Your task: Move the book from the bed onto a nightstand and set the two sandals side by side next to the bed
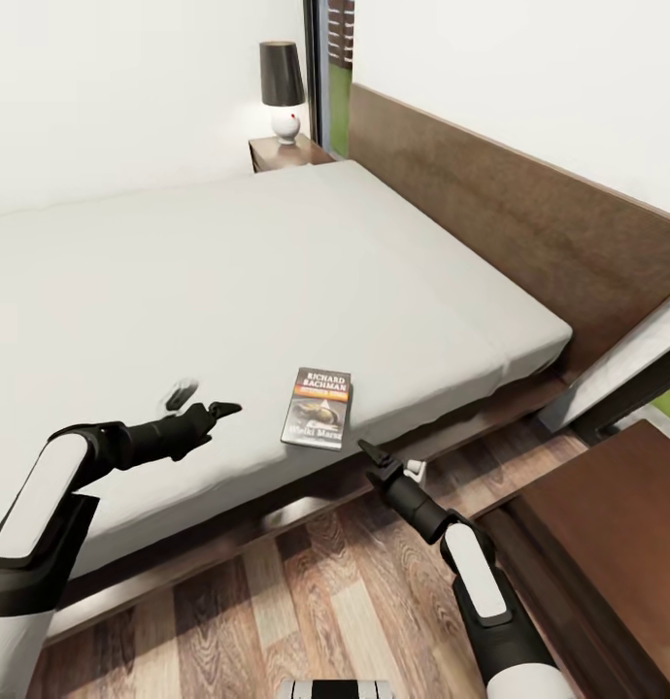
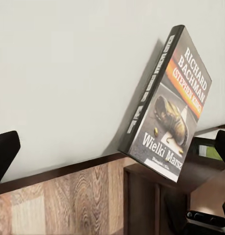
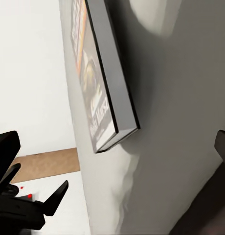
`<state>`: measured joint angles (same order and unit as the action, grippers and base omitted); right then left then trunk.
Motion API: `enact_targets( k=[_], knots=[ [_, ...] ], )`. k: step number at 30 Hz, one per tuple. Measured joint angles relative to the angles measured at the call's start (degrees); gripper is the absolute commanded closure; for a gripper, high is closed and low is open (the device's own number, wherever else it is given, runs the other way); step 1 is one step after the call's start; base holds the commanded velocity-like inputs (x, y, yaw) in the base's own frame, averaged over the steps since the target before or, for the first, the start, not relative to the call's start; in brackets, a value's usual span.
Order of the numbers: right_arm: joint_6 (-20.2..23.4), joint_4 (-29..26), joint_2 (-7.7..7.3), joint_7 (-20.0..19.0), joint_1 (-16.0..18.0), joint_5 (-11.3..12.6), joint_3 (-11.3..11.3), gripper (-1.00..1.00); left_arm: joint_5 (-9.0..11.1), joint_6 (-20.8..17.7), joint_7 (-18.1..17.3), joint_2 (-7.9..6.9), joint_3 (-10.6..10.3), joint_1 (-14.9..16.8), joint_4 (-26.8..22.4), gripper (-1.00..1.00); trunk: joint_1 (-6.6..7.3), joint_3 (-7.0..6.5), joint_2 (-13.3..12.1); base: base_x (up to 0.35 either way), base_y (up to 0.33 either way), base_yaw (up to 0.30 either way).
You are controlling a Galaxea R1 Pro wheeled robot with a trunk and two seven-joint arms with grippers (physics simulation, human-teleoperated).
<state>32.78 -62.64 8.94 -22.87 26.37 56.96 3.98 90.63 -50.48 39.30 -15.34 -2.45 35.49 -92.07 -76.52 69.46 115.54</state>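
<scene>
left gripper (image 1: 201,400): jaws apart, empty | right gripper (image 1: 379,464): jaws apart, empty

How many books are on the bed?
1. The book lies flat on the bed near its front edge, between the left gripper and the right gripper. The rest of the mattress in view looks bare.

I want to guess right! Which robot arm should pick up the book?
Probably the right. The right gripper sits just beside the book at the bed's near edge, fingers open. The left gripper hovers farther away over the mattress.
</scene>
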Motion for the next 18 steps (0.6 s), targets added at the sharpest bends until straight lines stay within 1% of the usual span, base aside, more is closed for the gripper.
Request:
enact_targets(
  k=[6, 18],
  knots=[
    [-0.4, 0.5, 0.0, -0.8, 0.3, -0.1, -0.7, -1.0, 0.9, -0.4, 0.0, 0.01, 0.9, 0.1, 0.0, -1.0, -1.32, 1.08, 2.4, -0.001, 0.001, 0.0],
    [-0.5, 0.5, 0.04, -1.1, 0.5, -0.1, -1.0, -1.0, 1.1, -0.5, 0.0, 0.06, 1.2, 0.1, -0.1, -1.0, -3.95, 3.23, 7.2, 0.0, 0.0, 0.0]
  ],
)
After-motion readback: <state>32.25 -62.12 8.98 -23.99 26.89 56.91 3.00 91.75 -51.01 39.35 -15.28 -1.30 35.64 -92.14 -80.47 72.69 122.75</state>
